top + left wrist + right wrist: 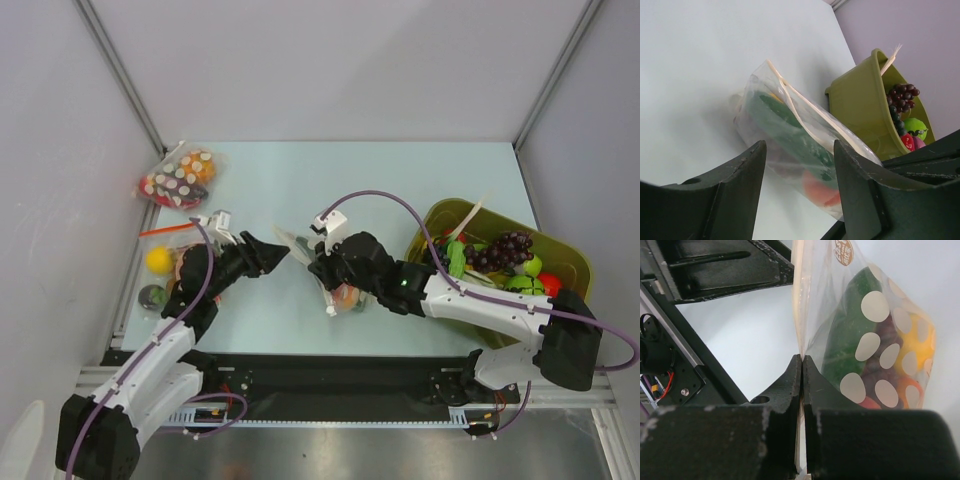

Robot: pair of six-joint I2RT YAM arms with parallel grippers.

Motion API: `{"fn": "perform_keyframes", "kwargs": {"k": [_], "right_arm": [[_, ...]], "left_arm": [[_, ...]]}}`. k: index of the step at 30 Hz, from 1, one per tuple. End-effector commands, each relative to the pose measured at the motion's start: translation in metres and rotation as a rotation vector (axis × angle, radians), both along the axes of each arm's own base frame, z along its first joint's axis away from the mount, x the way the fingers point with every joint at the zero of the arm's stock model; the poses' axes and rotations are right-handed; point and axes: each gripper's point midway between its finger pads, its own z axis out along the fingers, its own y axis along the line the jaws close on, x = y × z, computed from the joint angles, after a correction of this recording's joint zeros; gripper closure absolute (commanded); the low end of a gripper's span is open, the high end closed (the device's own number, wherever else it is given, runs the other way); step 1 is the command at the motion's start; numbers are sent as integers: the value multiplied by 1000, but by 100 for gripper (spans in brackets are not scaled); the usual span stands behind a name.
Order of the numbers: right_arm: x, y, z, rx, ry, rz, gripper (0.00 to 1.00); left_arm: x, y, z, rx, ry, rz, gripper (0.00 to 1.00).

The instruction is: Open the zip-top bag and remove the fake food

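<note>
Three bags [343, 296], one green bin [578, 268], two arms [160, 350].

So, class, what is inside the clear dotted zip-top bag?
Through the clear dotted bag: a green plastic piece, a yellow-orange fruit, something dark purple. White dots cover the rest.

The zip-top bag [335, 300] stands at the centre of the tabletop [400, 180], fake food [847, 335] packed inside it. The right jaws reach in from the bag's 3 o'clock and pinch its upright edge. The left jaws sit just beside the bag at its 9 o'clock, parted, with the bag ahead of the gap between them. At the tabletop's 3 o'clock a bin [572, 275] holds a grape bunch [508, 250] among other pieces. A second bag [178, 178], also filled, lies at 10 o'clock in the far corner. A ball [158, 260] rests at the 9 o'clock edge, with a small piece [152, 296] just nearer than it.
</note>
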Motion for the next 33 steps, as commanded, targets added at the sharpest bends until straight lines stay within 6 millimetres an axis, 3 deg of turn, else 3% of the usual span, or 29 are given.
{"fn": "perform_keyframes", "kwargs": {"k": [1,22,24,26,27,29,31,33], "right_arm": [[-1,7,32,101,-42,16,100],[-14,17,22,69,-34,75,100],[-14,16,21,68,-32,73,100],[-13,15,22,66,-34,66,100],[-11,13,22,64,-34,56,100],[-8,11,21,63,-31,45,99],[-6,9,20,67,-25,39,90],[-4,9,23,82,-24,43,78]], "left_arm": [[6,-1,8,-19,-23,12,39],[16,-20,7,-98,-16,-50,36],[15,-22,6,-106,-12,-62,44],[13,-25,3,-113,-4,-78,57],[12,-26,5,-121,-10,-87,72],[10,-27,6,-128,-11,-94,91],[9,-28,9,-134,-18,-103,100],[7,-29,14,-141,-36,-114,100]]}}
